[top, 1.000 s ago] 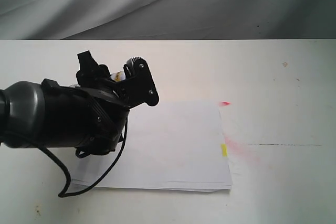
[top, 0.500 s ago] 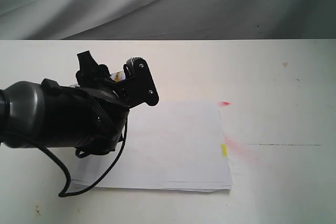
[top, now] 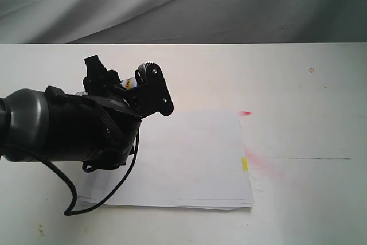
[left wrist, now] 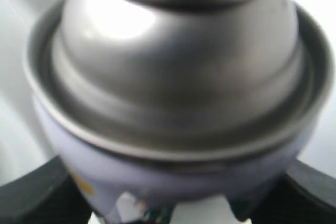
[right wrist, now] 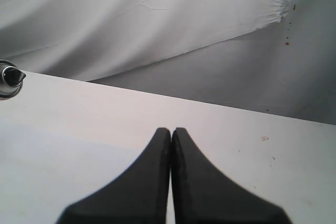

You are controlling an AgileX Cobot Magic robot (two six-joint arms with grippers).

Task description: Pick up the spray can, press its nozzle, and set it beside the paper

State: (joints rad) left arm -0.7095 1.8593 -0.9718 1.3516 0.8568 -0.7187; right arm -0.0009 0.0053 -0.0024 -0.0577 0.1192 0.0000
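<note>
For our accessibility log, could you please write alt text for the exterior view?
The left gripper on a bulky black arm holds the small spray can at the far left corner of the white paper, on a white table. Red stains mark the table beside the paper's yellow tab.

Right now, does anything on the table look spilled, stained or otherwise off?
Yes. A pinkish-red smear stains the table just right of the paper, beside its yellow tab, with a small brighter red fleck off the paper's far right corner. It looks like sprayed colour, which is a guess. The sheets' near edges are slightly fanned.
</note>
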